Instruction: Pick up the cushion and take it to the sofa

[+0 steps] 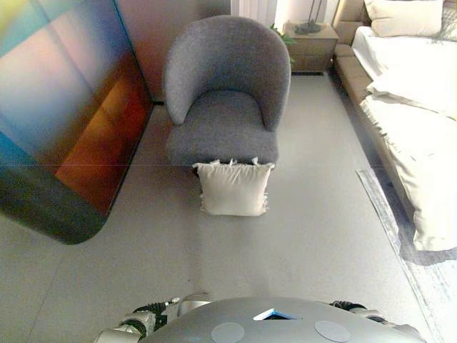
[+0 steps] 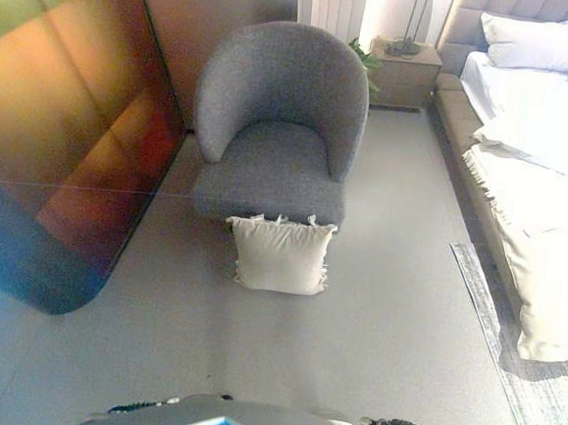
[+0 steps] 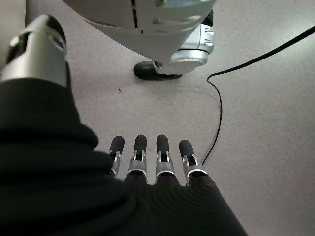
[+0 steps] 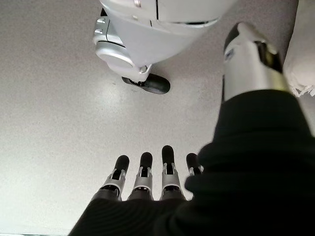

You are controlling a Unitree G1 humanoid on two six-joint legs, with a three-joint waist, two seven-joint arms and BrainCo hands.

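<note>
A cream cushion [image 1: 234,188] with fringed corners stands upright on the grey floor. It leans against the front of a grey round-backed armchair [image 1: 225,107], straight ahead of me and out of reach. My left hand [image 3: 140,157] hangs at my side over bare floor, fingers straight and empty. My right hand [image 4: 145,172] hangs the same way on the other side, fingers straight and empty. Neither hand is near the cushion.
A large dark glossy panel [image 1: 64,107] stands along the left. A bed with white covers [image 1: 418,107] runs along the right, with a pale rug [image 1: 418,257] beside it. A wooden nightstand [image 1: 310,43] stands behind the armchair. Open floor lies between me and the cushion.
</note>
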